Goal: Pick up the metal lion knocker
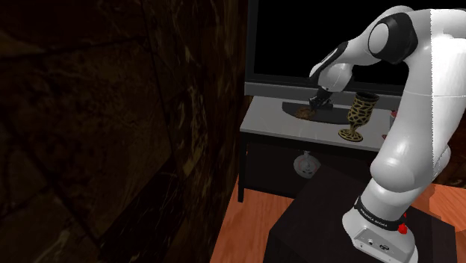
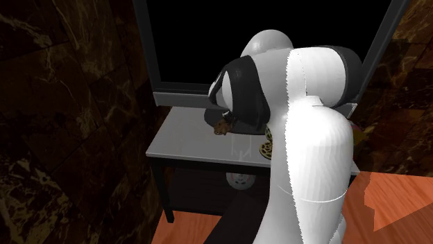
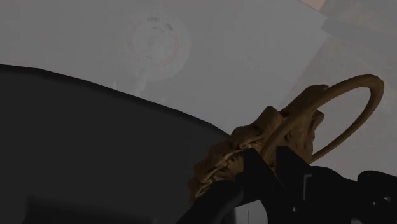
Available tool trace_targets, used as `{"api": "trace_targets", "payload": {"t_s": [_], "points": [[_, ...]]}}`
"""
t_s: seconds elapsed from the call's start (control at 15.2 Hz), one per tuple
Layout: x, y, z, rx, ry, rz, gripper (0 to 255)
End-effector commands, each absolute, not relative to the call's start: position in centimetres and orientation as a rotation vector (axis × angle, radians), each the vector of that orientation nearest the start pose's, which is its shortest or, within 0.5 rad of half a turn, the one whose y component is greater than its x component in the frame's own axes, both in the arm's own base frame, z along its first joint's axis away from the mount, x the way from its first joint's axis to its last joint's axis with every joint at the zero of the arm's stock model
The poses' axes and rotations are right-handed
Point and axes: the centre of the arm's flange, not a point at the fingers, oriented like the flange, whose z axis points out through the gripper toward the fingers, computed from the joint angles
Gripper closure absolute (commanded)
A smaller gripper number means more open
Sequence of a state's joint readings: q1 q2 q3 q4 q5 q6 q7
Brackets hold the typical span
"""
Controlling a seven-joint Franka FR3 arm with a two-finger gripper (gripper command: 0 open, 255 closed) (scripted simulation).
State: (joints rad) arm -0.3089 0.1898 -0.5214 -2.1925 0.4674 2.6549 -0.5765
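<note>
The lion knocker (image 3: 267, 137) is a brown-gold lion head with a large ring. It sits between my fingertips, low over the grey tabletop (image 3: 254, 44). My black gripper (image 3: 275, 160) is shut on the knocker's lower edge, one finger on each side of it. In the shoulder view the knocker (image 1: 303, 111) is beside the dark TV base (image 1: 328, 113), under the tilted gripper (image 1: 317, 103). In the second exterior view the knocker (image 2: 222, 128) pokes out by the black hand (image 2: 229, 123); my arm hides much of the table.
A gold openwork goblet (image 1: 359, 116) stands close to the gripper, toward the shoulder view's right. A large black TV screen (image 1: 314, 37) rises behind the table. A white round object (image 1: 306, 164) lies beneath the tabletop. A dark marbled wall (image 1: 112, 127) stands at the shoulder view's left.
</note>
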Motion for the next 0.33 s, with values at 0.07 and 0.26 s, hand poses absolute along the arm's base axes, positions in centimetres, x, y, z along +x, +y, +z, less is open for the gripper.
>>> {"api": "trace_targets", "payload": {"t_s": [0.07, 0.26], "points": [[38.2, -43.0, 35.6, -3.001, 0.95, -0.563, 255], [38.2, -43.0, 36.2, -3.001, 0.95, -0.563, 255]]}}
